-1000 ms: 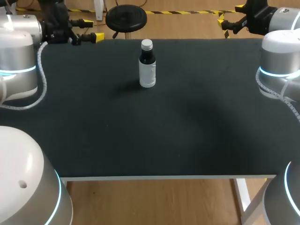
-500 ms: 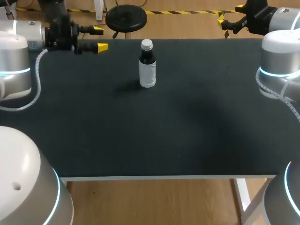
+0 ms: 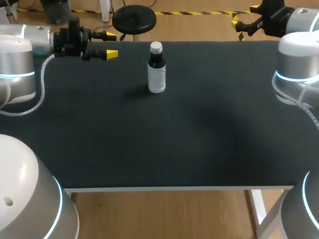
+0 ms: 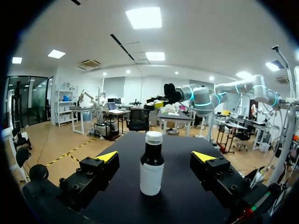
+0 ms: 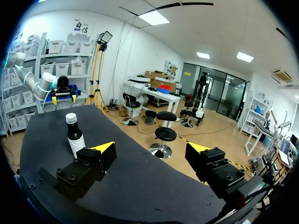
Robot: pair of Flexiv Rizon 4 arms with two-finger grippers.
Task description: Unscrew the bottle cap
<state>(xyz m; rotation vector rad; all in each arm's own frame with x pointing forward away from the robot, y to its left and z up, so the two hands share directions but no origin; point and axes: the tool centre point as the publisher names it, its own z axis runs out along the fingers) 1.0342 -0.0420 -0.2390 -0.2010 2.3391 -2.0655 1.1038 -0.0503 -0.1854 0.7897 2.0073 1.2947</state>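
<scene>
Currently bottle point(image 3: 156, 74) upright on table point(image 3: 199, 124), perhaps dark-filled; left hand point(image 3: 110, 45), right hand point(image 5: 150, 148) spread, empty.

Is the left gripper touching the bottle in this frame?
Apart. The head view shows bare table between the left gripper and the bottle; its fingers stand open, short of the bottle.

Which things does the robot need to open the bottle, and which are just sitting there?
For the job:
- bottle
- cap, on the bottle
- left gripper, open, pointing at the bottle
- right gripper, open, far off at the table's corner

Just there:
- table, which only holds the bottle up
</scene>
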